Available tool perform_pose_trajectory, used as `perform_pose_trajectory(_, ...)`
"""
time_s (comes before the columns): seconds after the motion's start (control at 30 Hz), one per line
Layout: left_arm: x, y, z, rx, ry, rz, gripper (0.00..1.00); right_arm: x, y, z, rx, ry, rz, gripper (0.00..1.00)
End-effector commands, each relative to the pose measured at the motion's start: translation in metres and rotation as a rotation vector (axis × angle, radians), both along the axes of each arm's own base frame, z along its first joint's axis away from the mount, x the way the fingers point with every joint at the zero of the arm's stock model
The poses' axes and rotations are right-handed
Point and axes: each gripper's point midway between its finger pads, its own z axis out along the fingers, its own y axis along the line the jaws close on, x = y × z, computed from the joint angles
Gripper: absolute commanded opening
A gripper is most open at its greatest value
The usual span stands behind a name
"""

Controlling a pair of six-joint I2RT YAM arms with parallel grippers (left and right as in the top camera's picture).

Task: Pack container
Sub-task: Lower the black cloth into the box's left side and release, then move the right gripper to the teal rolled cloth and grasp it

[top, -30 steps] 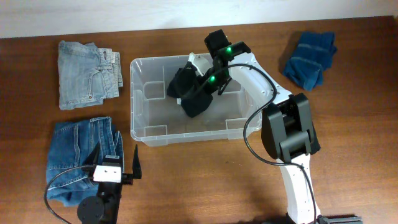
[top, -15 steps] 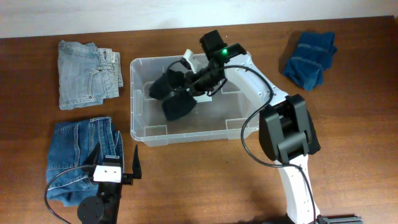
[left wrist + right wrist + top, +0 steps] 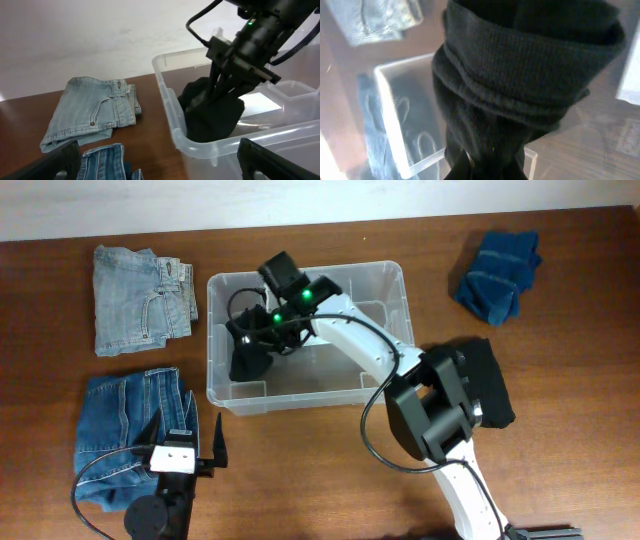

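Folded light-blue jeans (image 3: 143, 298) are lying at the table's (image 3: 300, 470) far left corner. Darker blue jeans (image 3: 115, 415) are lying nearer, just beside them. A crumpled blue cloth (image 3: 498, 275) is sitting far right.

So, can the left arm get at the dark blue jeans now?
Probably yes. The dark blue jeans lie uncovered right by the open left tool, nothing between them. The right tool, shut on black cloth in the bin, is away.

My right arm (image 3: 350, 340) has white shells, black joints, green lights (image 3: 303, 298) and a looping black cable (image 3: 368, 435); the left gripper (image 3: 189, 422) fingers (image 3: 220, 442) look black, probably.
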Motion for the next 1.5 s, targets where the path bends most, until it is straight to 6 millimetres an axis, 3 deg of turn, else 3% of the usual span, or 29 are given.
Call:
perform_pose_trajectory(0.0, 0.0, 0.001, 0.0, 0.02, -0.004, 0.004, 0.99, 0.008, 0.0, 0.026, -0.045, -0.068, -0.12, 0.08)
perform_pose_trajectory(0.17, 0.0, 0.001, 0.0, 0.02, -0.004, 0.005, 0.99, 0.01, -0.004, 0.026, -0.054, -0.081, -0.109, 0.28)
perform_pose_trajectory(0.27, 0.0, 0.001, 0.0, 0.02, -0.004, 0.004, 0.99, 0.013, -0.011, 0.024, -0.069, -0.091, -0.091, 0.47)
perform_pose_trajectory(0.5, 0.0, 0.001, 0.0, 0.02, -0.004, 0.004, 0.99, 0.021, -0.033, 0.033, -0.089, -0.134, -0.057, 0.61)
perform_pose_trajectory(0.63, 0.0, 0.001, 0.0, 0.02, -0.004, 0.004, 0.99, 0.028, -0.05, 0.06, -0.084, -0.19, -0.049, 0.75)
perform_pose_trajectory(0.7, 0.0, 0.001, 0.0, 0.02, -0.004, 0.004, 0.99, 0.032, -0.063, 0.08, -0.077, -0.231, -0.049, 0.86)
perform_pose_trajectory(0.77, 0.0, 0.001, 0.0, 0.02, -0.004, 0.004, 1.0, 0.037, -0.081, 0.102, -0.077, -0.277, -0.051, 0.9)
perform_pose_trajectory(0.83, 0.0, 0.001, 0.0, 0.02, -0.004, 0.004, 0.99, 0.042, -0.108, 0.122, -0.097, -0.316, -0.072, 0.92)
perform_pose_trajectory(0.9, 0.0, 0.001, 0.0, 0.02, -0.004, 0.005, 1.0, 0.048, -0.154, 0.141, -0.159, -0.334, -0.154, 0.99)
perform_pose_trajectory(0.97, 0.0, 0.001, 0.0, 0.02, -0.004, 0.004, 0.99, 0.05, -0.203, 0.159, -0.199, -0.336, -0.233, 0.99)
perform_pose_trajectory(1.1, 0.0, 0.001, 0.0, 0.02, -0.004, 0.004, 1.0, 0.049, -0.321, 0.184, -0.279, -0.315, -0.449, 0.98)
perform_pose_trajectory(1.17, 0.0, 0.001, 0.0, 0.02, -0.004, 0.005, 0.99, 0.046, -0.38, 0.185, -0.328, -0.291, -0.574, 0.98)
perform_pose_trajectory(1.2, 0.0, 0.001, 0.0, 0.02, -0.004, 0.005, 0.99, 0.042, -0.431, 0.181, -0.358, -0.268, -0.654, 0.98)
perform_pose_trajectory(1.23, 0.0, 0.001, 0.0, 0.02, -0.004, 0.005, 1.0, 0.041, -0.453, 0.175, -0.375, -0.253, -0.678, 0.98)
perform_pose_trajectory(1.33, 0.0, 0.001, 0.0, 0.02, -0.004, 0.005, 0.99, 0.039, -0.494, 0.156, -0.368, -0.238, -0.64, 0.98)
perform_pose_trajectory(1.47, 0.0, 0.001, 0.0, 0.02, -0.004, 0.004, 0.99, 0.052, -0.519, 0.13, -0.346, -0.296, -0.509, 0.99)
